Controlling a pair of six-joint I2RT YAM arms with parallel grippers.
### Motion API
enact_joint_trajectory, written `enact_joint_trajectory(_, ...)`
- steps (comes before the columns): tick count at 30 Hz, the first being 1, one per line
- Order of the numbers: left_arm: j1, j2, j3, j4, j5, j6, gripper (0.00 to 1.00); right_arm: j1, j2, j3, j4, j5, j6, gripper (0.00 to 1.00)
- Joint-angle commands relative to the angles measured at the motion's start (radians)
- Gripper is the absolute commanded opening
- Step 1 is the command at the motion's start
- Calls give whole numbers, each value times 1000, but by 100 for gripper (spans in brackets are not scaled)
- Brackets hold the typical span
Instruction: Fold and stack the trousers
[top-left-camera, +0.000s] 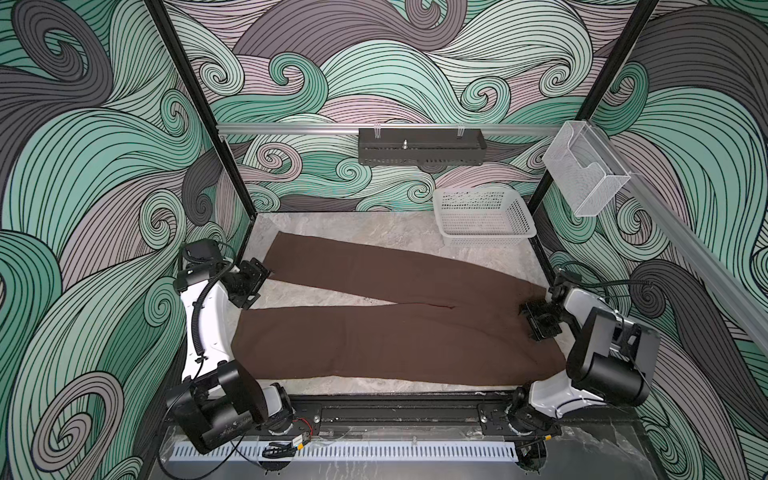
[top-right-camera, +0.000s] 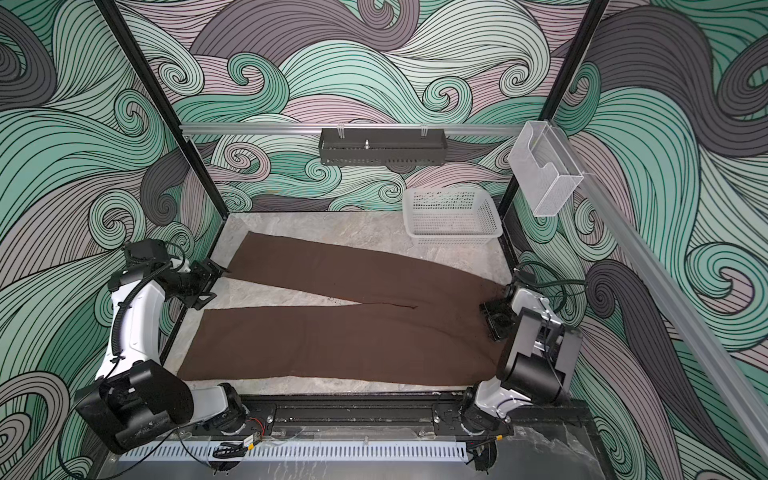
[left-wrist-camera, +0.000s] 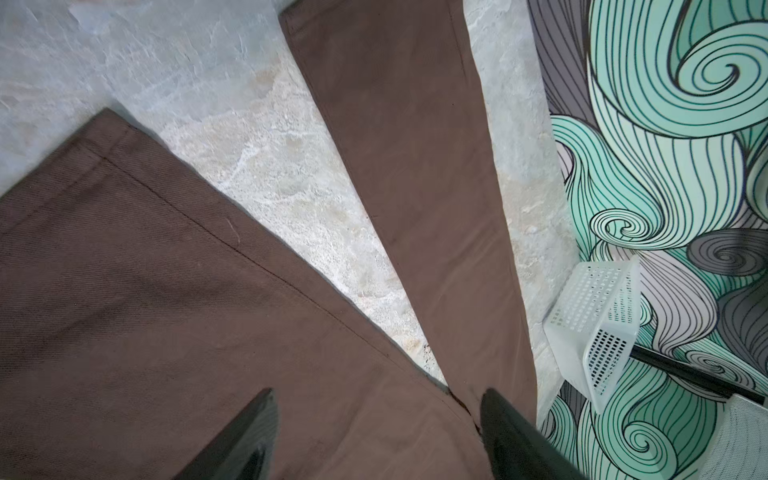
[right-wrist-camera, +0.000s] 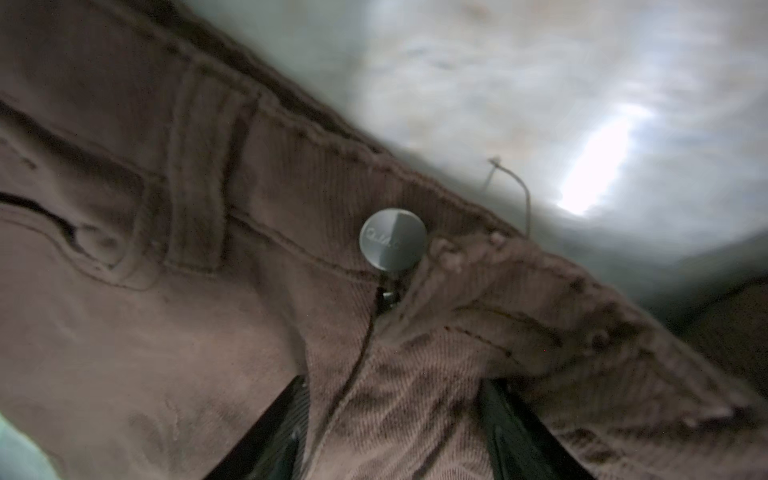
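The trousers (top-left-camera: 374, 332) lie flat lengthwise across the tabletop (top-left-camera: 332, 232), waist at its right edge under the spread right hand (top-left-camera: 528, 322); the left hand (top-left-camera: 259, 289), also spread, hovers by the far leg's hem

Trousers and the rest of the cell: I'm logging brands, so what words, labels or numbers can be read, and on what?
Metal button on the waistband of the trousers: raised letters, too blurred to read.
Elsewhere, in all views: no text, label or number shows.
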Motion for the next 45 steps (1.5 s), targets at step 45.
enact_joint_trajectory(45,-108,371,333,1,-57,-43,80,7,557,701,-105,160,39,50)
